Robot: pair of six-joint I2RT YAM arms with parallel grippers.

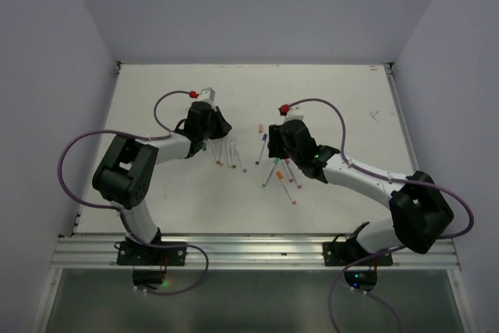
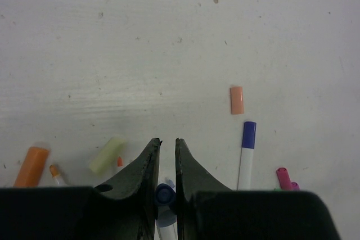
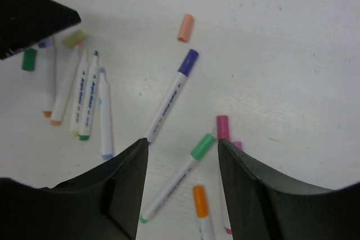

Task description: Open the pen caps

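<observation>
My left gripper [image 2: 167, 141] is shut on a blue pen cap [image 2: 164, 195], held deep between its fingers above the table. It hangs over a row of uncapped white pens [image 1: 226, 154]. Loose caps lie around: a salmon one [image 2: 237, 100], a yellow-green one [image 2: 106, 154] and an orange one [image 2: 31, 166]. My right gripper [image 3: 183, 143] is open and empty, above a green-capped pen [image 3: 177, 181], an orange-capped pen [image 3: 201, 206] and a pink-capped pen [image 3: 223, 126]. A purple-capped pen [image 3: 169, 95] lies just beyond it.
Several uncapped white pens [image 3: 84, 96] lie side by side left of the right gripper, with a loose green cap [image 3: 28, 59] near them. The two grippers [image 1: 210, 139] [image 1: 274, 150] sit close together mid-table. Purple cables loop off both arms.
</observation>
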